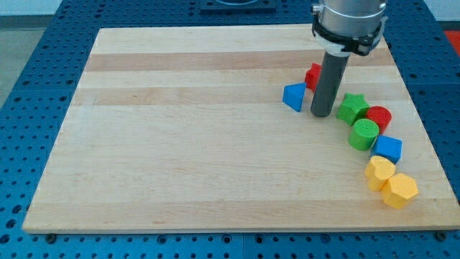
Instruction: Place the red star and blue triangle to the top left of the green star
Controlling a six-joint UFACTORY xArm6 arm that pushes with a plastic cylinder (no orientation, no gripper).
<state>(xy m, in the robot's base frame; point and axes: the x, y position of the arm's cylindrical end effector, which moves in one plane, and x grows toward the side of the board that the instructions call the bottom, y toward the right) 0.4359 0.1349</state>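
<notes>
The red star lies near the view's top right, partly hidden behind my rod. The blue triangle lies just below and left of it. The green star lies to the right of my rod. My tip rests on the board between the blue triangle and the green star, just below the red star and close to all three.
A red cylinder touches the green star's right side. Below it a green cylinder, a blue cube, a yellow heart-like block and a yellow hexagon run down toward the board's right edge.
</notes>
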